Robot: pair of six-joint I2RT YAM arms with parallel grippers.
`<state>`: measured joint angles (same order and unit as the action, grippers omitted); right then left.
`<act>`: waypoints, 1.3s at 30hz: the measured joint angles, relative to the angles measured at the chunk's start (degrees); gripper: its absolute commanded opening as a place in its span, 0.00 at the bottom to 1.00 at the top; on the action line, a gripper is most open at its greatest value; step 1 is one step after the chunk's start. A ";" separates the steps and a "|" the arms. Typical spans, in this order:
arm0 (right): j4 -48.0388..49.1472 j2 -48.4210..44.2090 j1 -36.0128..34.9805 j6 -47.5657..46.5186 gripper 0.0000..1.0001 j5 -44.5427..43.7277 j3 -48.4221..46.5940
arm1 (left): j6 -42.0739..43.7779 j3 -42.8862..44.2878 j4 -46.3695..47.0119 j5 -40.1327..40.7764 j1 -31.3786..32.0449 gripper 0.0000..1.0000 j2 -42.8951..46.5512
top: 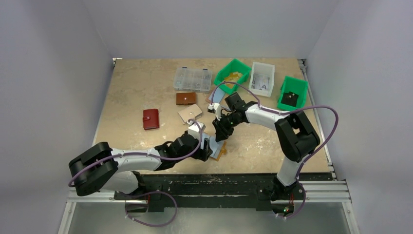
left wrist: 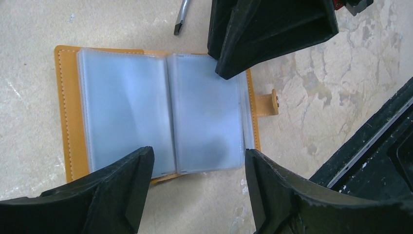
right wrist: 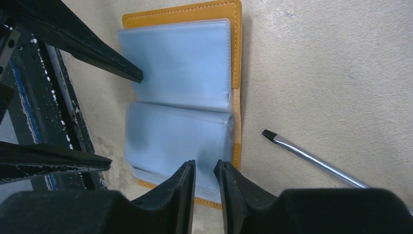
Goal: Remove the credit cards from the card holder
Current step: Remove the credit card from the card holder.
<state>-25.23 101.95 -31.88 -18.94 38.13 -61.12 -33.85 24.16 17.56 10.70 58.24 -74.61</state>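
The mustard card holder (left wrist: 65, 122) lies open and flat on the table near the front edge; it also shows in the top view (top: 222, 152) and the right wrist view (right wrist: 237, 58). Both halves show pale blue-grey pockets (left wrist: 126, 107); I cannot tell separate credit cards apart in them. My left gripper (left wrist: 197, 153) is open and empty, its fingers straddling the holder's near edge. My right gripper (right wrist: 204, 165) hangs over the holder's snap-tab half with the jaws a narrow gap apart and nothing between them. Its fingers (left wrist: 253, 39) show in the left wrist view.
A flat-blade screwdriver (right wrist: 302, 153) lies just beyond the holder. A red wallet (top: 150, 119), a brown wallet (top: 185, 98) and a pale one (top: 190, 113) lie further back. A clear organiser (top: 193, 79), green bins (top: 233, 73) and a white bin (top: 262, 78) stand behind. The black front rail (left wrist: 370, 146) is close.
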 measured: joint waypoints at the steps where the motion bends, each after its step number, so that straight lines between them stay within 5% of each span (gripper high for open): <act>1: -0.07 0.00 0.00 -0.04 0.26 0.24 -0.04 | 0.22 0.28 0.00 0.02 0.11 0.73 -0.50; 18: -4.02 3.13 0.00 -0.33 0.18 11.30 -2.05 | 1.57 5.97 -2.27 4.13 2.23 0.68 -7.98; 39: -10.60 2.51 4.04 -7.08 0.28 12.28 -5.33 | 0.37 7.89 -3.37 6.01 2.23 0.64 -10.58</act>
<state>-35.83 104.47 -27.83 -26.02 50.41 -66.46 -33.47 32.05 14.20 16.71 60.47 -85.19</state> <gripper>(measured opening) 0.279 0.638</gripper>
